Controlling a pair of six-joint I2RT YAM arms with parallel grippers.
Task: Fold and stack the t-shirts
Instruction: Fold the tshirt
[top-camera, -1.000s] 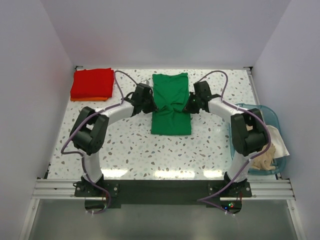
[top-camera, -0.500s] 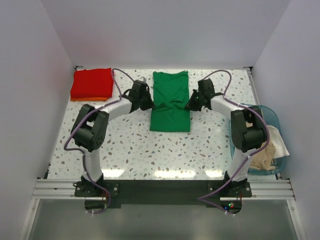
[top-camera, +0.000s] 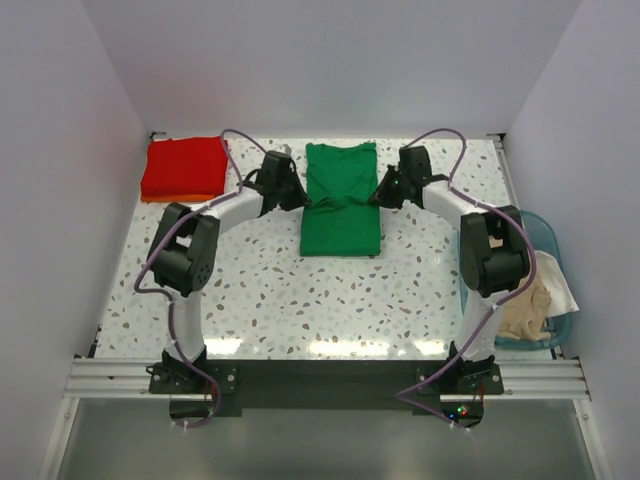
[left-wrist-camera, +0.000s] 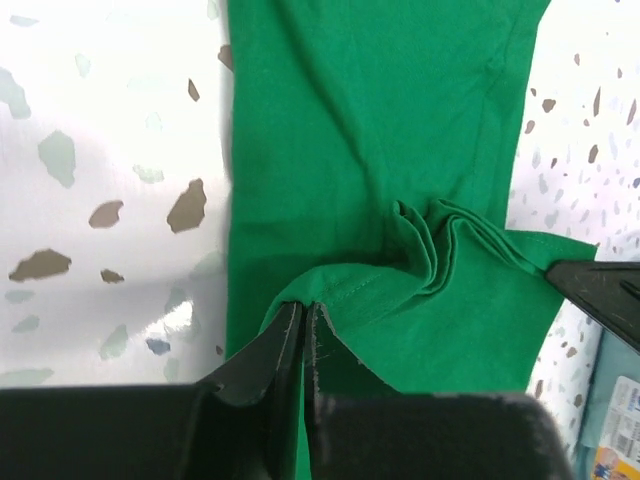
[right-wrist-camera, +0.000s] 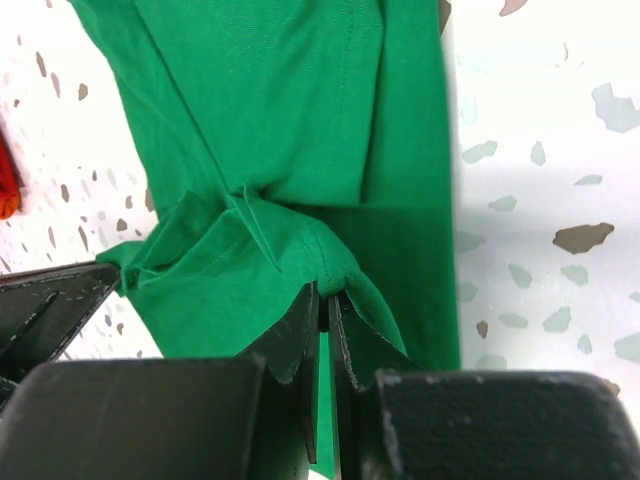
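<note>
Viewing from above, it cannot be told how the left gripper (top-camera: 302, 198) and the right gripper (top-camera: 381, 196) are set: their tips are covered by their own bodies and by bunched cloth of the green t-shirt (top-camera: 341, 225). That shirt lies mid-table (top-camera: 270, 290), toward the far side. Only an orange sliver (top-camera: 180, 198) is shown beneath the folded red t-shirt (top-camera: 184, 165) in the far-left corner. The pale shirts (top-camera: 530, 305) are partly hidden inside the blue basket (top-camera: 545, 235) at the right edge.

Compared with 1 second ago, both grippers have been carried toward the far side and the pinched fold has been drawn along with them. The shirt's near hem has been pulled away from the near edge, so a shorter rectangle is seen.

The grips are settled by the wrist views alone. In the left wrist view, the fingers are pressed together on a raised fold at the shirt's left edge. In the right wrist view, they are clamped likewise on a fold at its right edge. Between the 2 pinches the cloth is gathered into pleats. The whole stack and the basket's contents are shown only from above.
</note>
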